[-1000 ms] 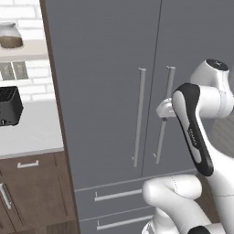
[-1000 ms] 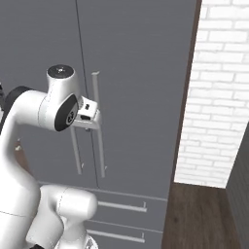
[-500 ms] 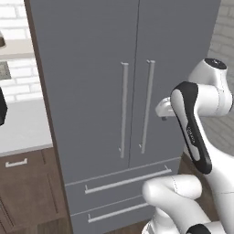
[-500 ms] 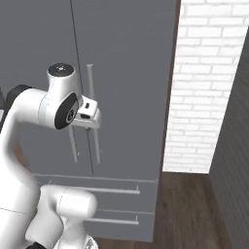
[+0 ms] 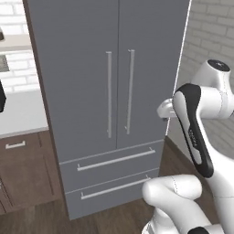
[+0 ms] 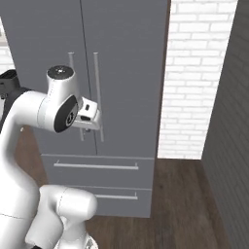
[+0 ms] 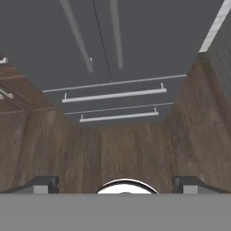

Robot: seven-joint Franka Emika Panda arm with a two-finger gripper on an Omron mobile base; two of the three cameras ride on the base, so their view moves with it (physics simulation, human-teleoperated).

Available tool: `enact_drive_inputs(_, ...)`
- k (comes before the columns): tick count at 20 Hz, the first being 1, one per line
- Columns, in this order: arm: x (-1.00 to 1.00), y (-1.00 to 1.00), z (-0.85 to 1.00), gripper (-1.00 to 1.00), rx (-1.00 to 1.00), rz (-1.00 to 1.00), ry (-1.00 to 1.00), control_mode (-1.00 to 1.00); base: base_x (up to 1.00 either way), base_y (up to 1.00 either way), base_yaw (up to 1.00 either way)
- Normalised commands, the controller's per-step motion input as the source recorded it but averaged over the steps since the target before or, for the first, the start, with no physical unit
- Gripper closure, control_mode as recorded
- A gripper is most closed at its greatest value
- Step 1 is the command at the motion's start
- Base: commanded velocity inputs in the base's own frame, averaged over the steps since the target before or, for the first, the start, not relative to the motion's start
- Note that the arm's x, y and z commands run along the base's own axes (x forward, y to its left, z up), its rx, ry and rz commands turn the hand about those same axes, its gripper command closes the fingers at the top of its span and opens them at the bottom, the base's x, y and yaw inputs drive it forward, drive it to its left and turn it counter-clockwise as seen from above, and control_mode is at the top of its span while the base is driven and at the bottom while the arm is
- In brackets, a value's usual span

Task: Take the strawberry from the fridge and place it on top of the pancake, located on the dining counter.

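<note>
The fridge (image 5: 91, 68) stands right ahead with both doors and both lower drawers closed; it is also in the right base view (image 6: 126, 58) and the hand view (image 7: 149, 40). Two long silver bar handles (image 5: 109, 93) run down the middle seam. My gripper (image 7: 116, 185) is open and empty, held in front of the doors at about handle height without touching them, looking down at the drawers and the floor. The hand (image 6: 90, 114) hangs level with the lower ends of the handles. The strawberry is hidden behind the closed doors. The pancake and the dining counter are out of view.
Left of the fridge is a white counter (image 5: 18, 112) over brown cabinets (image 5: 23, 160). To its right stands a white brick wall (image 6: 194, 82), then a dark grey wall (image 6: 228, 121). Dark wooden floor (image 7: 113, 149) lies in front.
The whole picture has shifted: the base has moved, so the fridge looks further off in both base views. The arm keeps its pose and the gripper stays open.
</note>
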Motion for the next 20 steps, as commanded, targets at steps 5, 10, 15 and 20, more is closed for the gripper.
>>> enact_drive_inputs(5, 0.0, 0.01, -0.05, -1.0, 0.0, 0.0, -0.03, -1.0, -0.01, 0.0, -0.02)
enact_drive_inputs(10, 0.3, 0.0, -0.45, -1.0, 0.07, 0.01, -0.23, -1.0, 0.0, 0.0, 0.0)
enact_drive_inputs(15, 0.63, 0.14, -0.65, -1.0, 0.09, 0.08, -0.36, -1.0, 0.0, 0.0, 0.0)
enact_drive_inputs(20, 0.99, 0.51, -0.28, -1.0, -0.06, 0.04, -0.33, -1.0, 0.0, 0.0, 0.0)
